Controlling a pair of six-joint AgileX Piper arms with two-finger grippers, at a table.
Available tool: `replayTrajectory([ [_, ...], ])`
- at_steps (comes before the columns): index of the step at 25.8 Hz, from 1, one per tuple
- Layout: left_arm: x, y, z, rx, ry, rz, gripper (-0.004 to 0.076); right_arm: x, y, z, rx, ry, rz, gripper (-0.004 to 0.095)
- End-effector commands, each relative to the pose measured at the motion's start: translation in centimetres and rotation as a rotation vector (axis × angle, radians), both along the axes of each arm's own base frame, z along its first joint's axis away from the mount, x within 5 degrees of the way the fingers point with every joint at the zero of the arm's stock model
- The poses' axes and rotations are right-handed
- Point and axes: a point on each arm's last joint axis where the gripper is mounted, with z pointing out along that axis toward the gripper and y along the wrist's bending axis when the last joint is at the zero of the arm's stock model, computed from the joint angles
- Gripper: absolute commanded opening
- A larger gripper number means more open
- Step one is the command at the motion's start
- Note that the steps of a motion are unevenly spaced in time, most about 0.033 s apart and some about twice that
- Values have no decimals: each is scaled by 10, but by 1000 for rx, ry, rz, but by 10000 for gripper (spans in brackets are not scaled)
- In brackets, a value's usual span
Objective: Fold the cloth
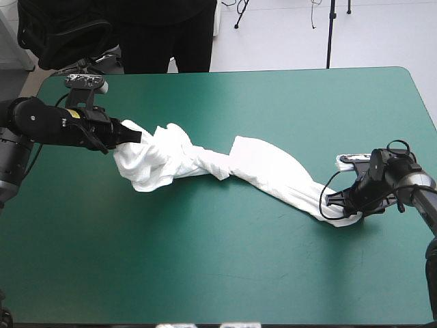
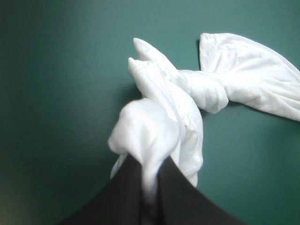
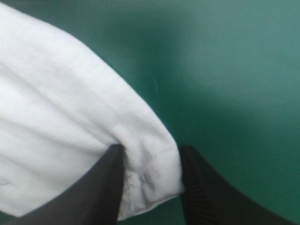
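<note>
The white T-shirt [image 1: 259, 167] lies stretched across the middle of the table as a long twisted rope, bunched at its left end and flatter toward the right. My left gripper [image 1: 133, 135] is shut on the bunched left end, held well above the cover. In the left wrist view the black fingers [image 2: 126, 197] meet around a fold of the T-shirt [image 2: 243, 75], whose twisted knot lies ahead. My right gripper [image 1: 336, 203] sits low on the cover at the right end. There its fingertips [image 3: 115, 161] are closing on a wrinkled edge of the T-shirt [image 3: 61, 122].
Teal-green cover [image 1: 218, 273] shows on every side of the T-shirt. The table's right edge [image 1: 427, 102] runs close behind my right arm, and the far edge lies just beyond my left arm.
</note>
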Motion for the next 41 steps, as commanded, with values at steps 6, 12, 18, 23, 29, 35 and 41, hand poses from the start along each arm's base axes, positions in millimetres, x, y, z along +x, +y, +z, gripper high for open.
replayTrajectory([
  [6, -8, -1, 23, -42, -118, 8, -9, 6, 3, 20, 54, -39, -20, -17],
  [12, -10, -2, 30, -53, -137, -5, -9, 25, 4, 124, 67, -311, -3, -17],
  [18, -20, -1, 67, -64, -253, -13, -9, 16, 8, 246, 115, -652, 1, -17],
  [23, -42, -3, 111, -126, -397, -43, -9, -17, 15, 330, 211, -955, 41, -17],
  [29, -90, 0, 160, -167, -627, -73, -9, -85, 14, 403, 219, -1294, 69, -17],
  [35, -165, 8, 191, -178, -811, -86, -9, -173, 16, 434, 247, -1493, 115, -17],
  [41, -197, 11, 186, -171, -771, -90, -9, -219, 17, 430, 251, -1515, 137, -17],
])
